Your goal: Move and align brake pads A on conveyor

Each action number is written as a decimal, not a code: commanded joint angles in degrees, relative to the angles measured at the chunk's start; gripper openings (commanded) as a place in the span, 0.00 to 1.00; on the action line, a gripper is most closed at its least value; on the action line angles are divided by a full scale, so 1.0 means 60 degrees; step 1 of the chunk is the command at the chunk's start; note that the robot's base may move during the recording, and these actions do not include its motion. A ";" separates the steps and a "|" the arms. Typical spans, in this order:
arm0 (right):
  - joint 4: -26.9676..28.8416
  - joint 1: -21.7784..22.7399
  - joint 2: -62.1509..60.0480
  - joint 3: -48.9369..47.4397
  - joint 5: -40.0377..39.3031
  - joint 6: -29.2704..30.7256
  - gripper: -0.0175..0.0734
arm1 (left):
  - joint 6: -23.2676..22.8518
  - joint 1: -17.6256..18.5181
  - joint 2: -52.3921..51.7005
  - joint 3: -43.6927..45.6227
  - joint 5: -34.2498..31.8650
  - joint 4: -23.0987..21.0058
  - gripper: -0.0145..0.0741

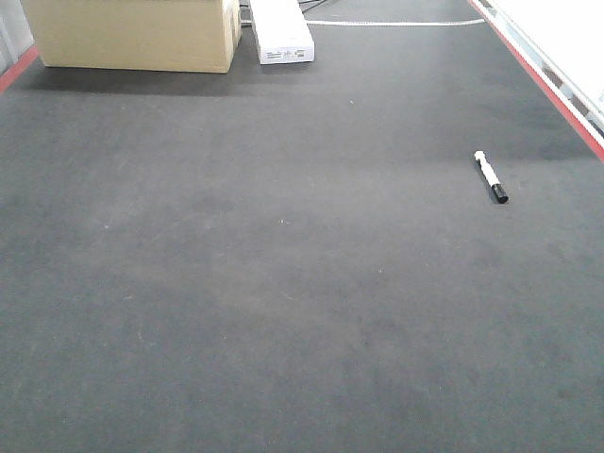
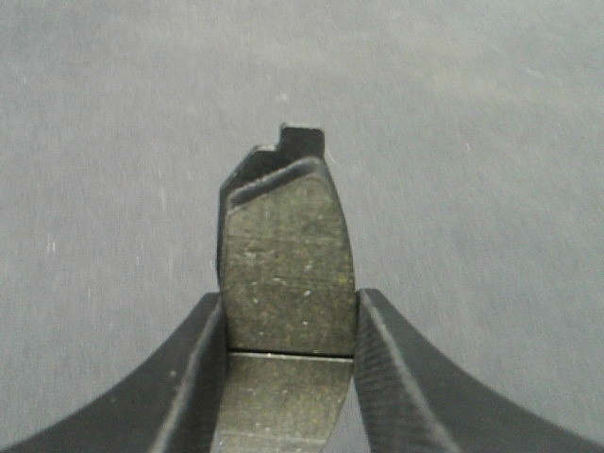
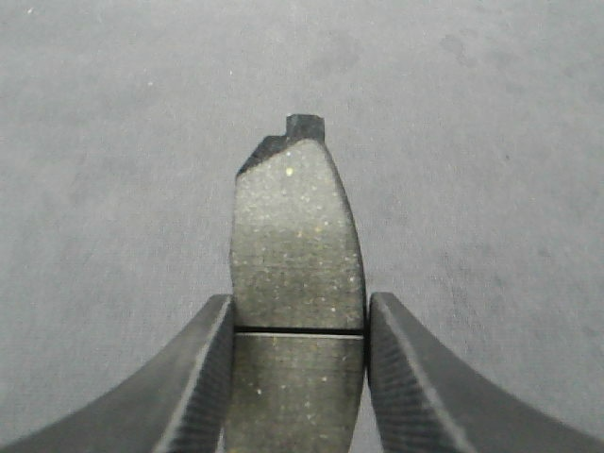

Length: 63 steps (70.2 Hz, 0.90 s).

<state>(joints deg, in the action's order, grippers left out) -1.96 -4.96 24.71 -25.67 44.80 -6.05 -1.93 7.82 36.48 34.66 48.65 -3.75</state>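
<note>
- Exterior front-facing view. The conveyor (image 1: 283,283) fills the frame. A cardboard box (image 1: 132,33) sits at its far left corner with a white box (image 1: 281,33) just beside it. A marker pen (image 1: 491,176) lies near the right red edge strip (image 1: 547,90). We see no brake pad and neither gripper here.
- Left wrist-mounted view. The left gripper (image 2: 291,311) is closed to the width of the first brake pad (image 2: 288,255). One ribbed finger (image 2: 387,368) presses on each long edge, level with the centre groove. The pad points away from the wrist over bare belt (image 2: 472,113). We cannot tell whether its far tip touches the belt.
- Right wrist-mounted view. The right gripper (image 3: 299,316) clamps the second brake pad (image 3: 297,236) the same way, with its jaws narrowed onto the two long edges at the groove. Only belt lies beyond, and contact with it cannot be judged.
- Handling, as we judge it:
  - Each pad should be rigid and fairly dense for its size.
  - The gritty friction face and square edges should resist slipping.
  - A hold across the short width at the groove keeps the mass balanced, whereas a grip near one end would let the pad pivot.
  - The friction material could chip at a corner if the pad is dropped, so we would set it down flat.
</note>
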 commanded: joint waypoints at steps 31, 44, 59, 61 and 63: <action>-0.0087 0.0020 0.0044 -0.0279 -0.0787 0.0078 0.20 | -0.0079 0.0041 -0.0049 0.0268 -0.0700 -0.0079 0.16; -0.0087 0.0020 0.0044 -0.0279 -0.0787 0.0078 0.20 | -0.0079 0.0041 -0.0049 0.0268 -0.0700 -0.0079 0.16; -0.0087 0.0020 0.0044 -0.0279 -0.0787 0.0078 0.20 | -0.0079 0.0041 -0.0049 0.0268 -0.0700 -0.0079 0.16; -0.0087 0.0020 0.0044 -0.0279 -0.0787 0.0078 0.20 | -0.0079 0.0041 -0.0049 0.0268 -0.0700 -0.0079 0.16; -0.0087 0.0020 0.0044 -0.0279 -0.0787 0.0078 0.20 | -0.0079 0.0041 -0.0049 0.0268 -0.0700 -0.0079 0.16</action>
<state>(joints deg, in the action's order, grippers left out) -1.96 -4.96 24.71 -25.67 44.80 -6.05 -1.93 7.82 36.48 34.66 48.65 -3.75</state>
